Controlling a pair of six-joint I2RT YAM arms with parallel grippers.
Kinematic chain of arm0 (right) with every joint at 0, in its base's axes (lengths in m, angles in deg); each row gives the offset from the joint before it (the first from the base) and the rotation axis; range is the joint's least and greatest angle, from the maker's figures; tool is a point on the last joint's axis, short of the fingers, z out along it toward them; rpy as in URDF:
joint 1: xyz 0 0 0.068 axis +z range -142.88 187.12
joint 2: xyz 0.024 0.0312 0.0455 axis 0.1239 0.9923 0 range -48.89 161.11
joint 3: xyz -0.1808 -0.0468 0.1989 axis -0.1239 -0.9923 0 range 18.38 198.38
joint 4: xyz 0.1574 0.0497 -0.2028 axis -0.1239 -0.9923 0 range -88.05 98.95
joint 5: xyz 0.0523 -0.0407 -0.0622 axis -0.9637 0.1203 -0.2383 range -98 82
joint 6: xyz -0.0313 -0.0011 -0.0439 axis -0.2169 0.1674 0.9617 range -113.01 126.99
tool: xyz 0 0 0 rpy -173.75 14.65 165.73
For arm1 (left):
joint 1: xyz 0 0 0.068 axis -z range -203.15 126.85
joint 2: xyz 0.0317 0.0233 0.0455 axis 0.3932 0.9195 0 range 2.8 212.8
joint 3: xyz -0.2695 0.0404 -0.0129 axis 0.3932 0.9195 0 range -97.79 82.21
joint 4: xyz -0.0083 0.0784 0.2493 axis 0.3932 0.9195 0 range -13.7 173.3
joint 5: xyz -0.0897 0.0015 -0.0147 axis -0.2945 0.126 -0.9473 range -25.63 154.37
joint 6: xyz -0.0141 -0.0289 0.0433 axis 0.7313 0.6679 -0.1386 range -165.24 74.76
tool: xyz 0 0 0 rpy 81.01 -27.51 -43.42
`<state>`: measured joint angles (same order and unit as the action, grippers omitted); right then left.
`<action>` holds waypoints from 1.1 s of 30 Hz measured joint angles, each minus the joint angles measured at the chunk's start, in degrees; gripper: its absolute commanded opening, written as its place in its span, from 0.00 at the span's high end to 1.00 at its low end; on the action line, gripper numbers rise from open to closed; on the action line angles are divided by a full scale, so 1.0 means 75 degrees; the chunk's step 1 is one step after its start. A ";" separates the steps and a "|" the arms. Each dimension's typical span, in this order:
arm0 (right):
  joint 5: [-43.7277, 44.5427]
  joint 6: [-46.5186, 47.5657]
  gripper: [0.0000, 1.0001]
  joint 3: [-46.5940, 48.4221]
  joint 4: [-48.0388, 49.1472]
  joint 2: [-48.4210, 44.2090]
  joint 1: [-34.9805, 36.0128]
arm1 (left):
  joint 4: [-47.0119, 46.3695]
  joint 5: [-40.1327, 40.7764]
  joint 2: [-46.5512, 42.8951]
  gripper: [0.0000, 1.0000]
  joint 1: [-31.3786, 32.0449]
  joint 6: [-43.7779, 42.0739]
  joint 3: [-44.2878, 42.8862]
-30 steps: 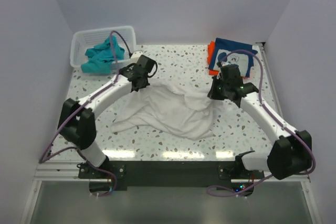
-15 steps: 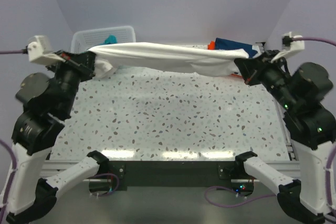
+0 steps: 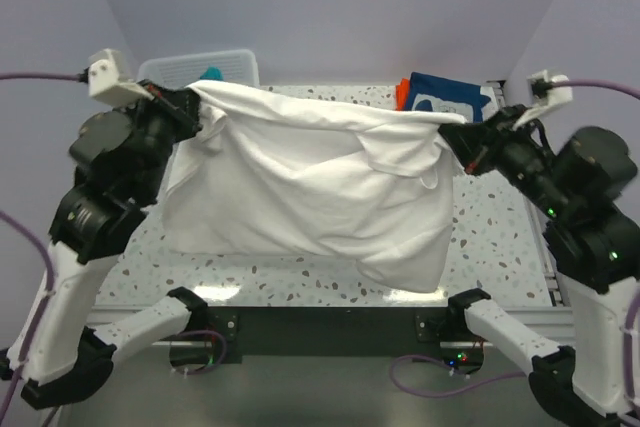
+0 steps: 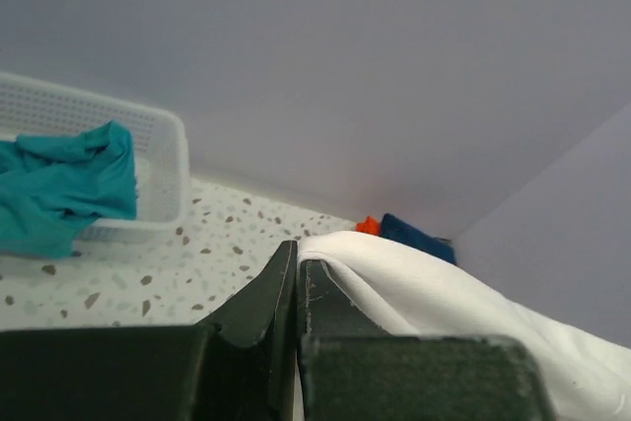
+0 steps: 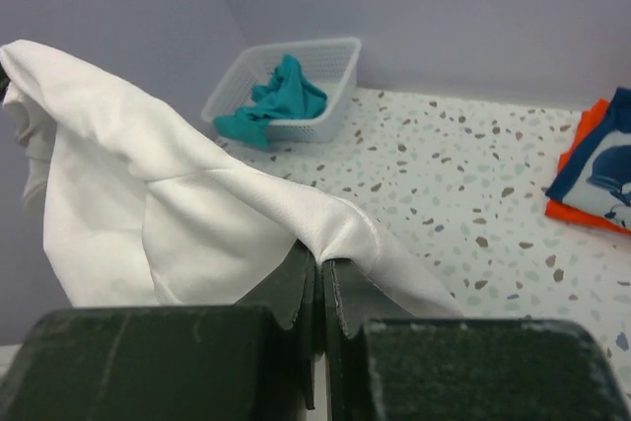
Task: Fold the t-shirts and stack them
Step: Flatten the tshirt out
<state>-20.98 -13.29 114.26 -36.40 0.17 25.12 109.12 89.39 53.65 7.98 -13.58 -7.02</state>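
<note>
White t-shirt (image 3: pixel 310 187) now dropped open like a sheet, up in the air above the table (image 3: pixel 490 237), left gripper (image 4: pixel 297 255) pinched tight on 1 top corner, right gripper (image 5: pixel 317 265) pinched on the other

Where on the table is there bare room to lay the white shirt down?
The middle of the table is bare, from the basket holding the teal shirt at far left to the navy shirt on the orange shirt at far right. Those two far corners are crowded. The hanging white shirt hides the near part from above.
</note>
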 measured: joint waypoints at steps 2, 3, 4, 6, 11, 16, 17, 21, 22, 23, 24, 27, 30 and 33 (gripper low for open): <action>0.0236 0.0070 1.00 -0.0122 -0.0026 0.0618 -0.0003 | 0.0035 0.0501 0.0796 1.00 0.0000 -0.0017 -0.0017; 0.0367 0.0134 1.00 -0.0102 -0.0017 0.0988 -0.0003 | 0.0099 0.0664 0.1201 1.00 -0.0012 -0.0067 -0.0076; 0.0484 0.0204 1.00 -0.0032 0.0000 0.1431 -0.0003 | 0.0213 0.0799 0.1693 1.00 -0.0044 -0.0140 -0.0268; 0.0723 0.0350 1.00 0.0315 -0.0064 0.2273 -0.0003 | 0.0338 0.0918 0.2827 1.00 -0.0102 -0.0326 -0.0793; 0.1099 0.0682 1.00 0.1224 -0.0085 0.3958 -0.0009 | 0.0399 0.0868 0.4287 1.00 -0.0157 -0.1017 -0.1821; 0.1405 0.0836 0.98 0.0029 0.0140 0.2958 -0.0009 | -0.0475 0.0656 0.2906 1.00 -0.0166 -0.1574 -0.0073; 0.1460 0.0831 0.97 -0.0522 0.0233 0.2530 -0.0009 | -0.0627 0.0545 0.2352 0.98 -0.0166 -0.1574 0.0711; 0.1775 0.0487 0.82 -0.3209 0.0041 0.0804 -0.0009 | -0.0868 0.0105 0.0539 0.87 -0.0192 -0.0883 0.3888; 0.1789 0.0385 0.49 -0.3742 -0.0079 0.0551 -0.0009 | -0.0807 -0.0015 0.0358 0.80 -0.0192 -0.0641 0.4438; 0.1807 0.0224 0.41 -0.4360 -0.0195 0.0297 -0.0009 | -0.0644 -0.0175 0.0233 0.47 -0.0192 -0.0323 0.5047; 0.1848 0.0166 0.38 -0.4887 -0.0440 0.0169 -0.0009 | -0.0423 -0.0286 0.0189 0.31 -0.0195 -0.0017 0.5572; 0.2145 -0.0096 0.01 -0.5601 -0.1271 0.0262 -0.0009 | 0.0737 -0.0425 0.0294 0.00 -0.0189 0.1142 0.6429; 0.2503 -0.0289 0.01 -0.5645 -0.1617 0.0181 -0.0009 | 0.1827 -0.0233 0.0096 0.00 -0.0192 0.2238 0.6499; 0.2664 -0.0318 0.01 -0.5499 -0.1644 -0.0009 -0.0009 | 0.2492 -0.0009 -0.0291 0.00 -0.0192 0.2853 0.6263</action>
<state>-1.00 -15.67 73.02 -48.72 0.11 25.05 127.81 89.32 51.46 6.54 7.82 39.95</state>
